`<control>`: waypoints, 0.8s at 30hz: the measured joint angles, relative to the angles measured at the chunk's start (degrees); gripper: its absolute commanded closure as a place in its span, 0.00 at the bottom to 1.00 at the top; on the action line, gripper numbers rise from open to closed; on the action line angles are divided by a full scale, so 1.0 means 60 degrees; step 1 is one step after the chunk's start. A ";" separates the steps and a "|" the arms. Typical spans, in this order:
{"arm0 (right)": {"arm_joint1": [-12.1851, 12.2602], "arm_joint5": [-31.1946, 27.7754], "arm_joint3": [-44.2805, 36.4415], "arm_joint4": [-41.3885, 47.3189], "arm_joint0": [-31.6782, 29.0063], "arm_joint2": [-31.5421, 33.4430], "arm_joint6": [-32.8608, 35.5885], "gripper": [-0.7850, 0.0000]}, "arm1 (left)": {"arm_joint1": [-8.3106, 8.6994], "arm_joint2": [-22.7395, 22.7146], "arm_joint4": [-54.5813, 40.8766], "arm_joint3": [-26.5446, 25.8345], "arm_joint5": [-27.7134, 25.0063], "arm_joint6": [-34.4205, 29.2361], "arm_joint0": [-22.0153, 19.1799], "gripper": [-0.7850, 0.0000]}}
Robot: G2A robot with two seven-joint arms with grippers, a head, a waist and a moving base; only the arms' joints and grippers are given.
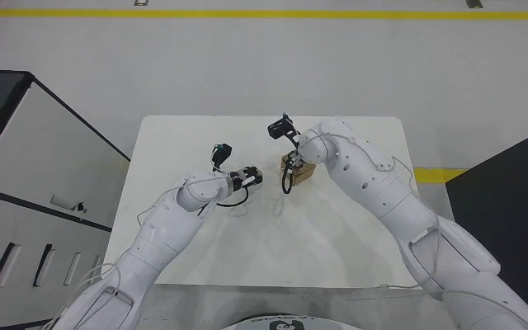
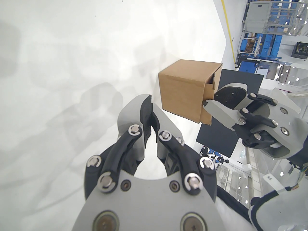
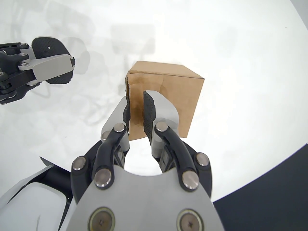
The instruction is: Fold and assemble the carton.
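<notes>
Nearest the robot, the left gripper (image 1: 255, 174) hangs over the bench (image 1: 330, 247) a little beyond its middle. Its fingers are drawn together until the pads nearly meet, and they hold nothing.

At 3 o'clock from it in the top view, close by but apart, is the carton (image 3: 178, 97). It is a small brown cardboard cube, about 1 o'clock from the bench's middle. Its faces are folded square, apart from one side where the cardboard edges are loose and a slit of the inside shows.

The right gripper (image 3: 136, 98) is narrowed onto the carton at that loose side, with its fingers part open, one at the loose edge and one over the broad face. In the left wrist view, this gripper is on the side of the carton away from the left gripper. I cannot tell whether the carton's underside touches the bench or sits just above it.

The count is one carton, two grippers and one bench.
</notes>
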 measured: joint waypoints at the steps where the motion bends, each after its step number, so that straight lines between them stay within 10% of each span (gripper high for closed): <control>1: -0.0014 -0.0007 0.0044 0.0016 0.0006 -0.0002 -0.0005 0.80 | 0.0000 0.0000 0.0000 0.0000 0.0000 0.0000 0.0000 1.00; 13: -0.0121 0.0036 0.0441 0.0579 0.0049 0.0355 -0.0280 0.78 | 0.0000 0.0000 0.0000 0.0000 0.0000 0.0000 0.0000 1.00; 18: -0.0077 0.0135 0.0543 0.1126 -0.0034 0.0811 -0.0433 1.00 | 0.0000 0.0000 0.0000 0.0000 0.0000 0.0000 0.0000 1.00; 24: -0.0039 0.0308 0.0687 0.1558 -0.0147 0.1194 -0.0573 1.00 | 0.0000 0.0000 0.0000 0.0000 0.0000 0.0000 0.0000 1.00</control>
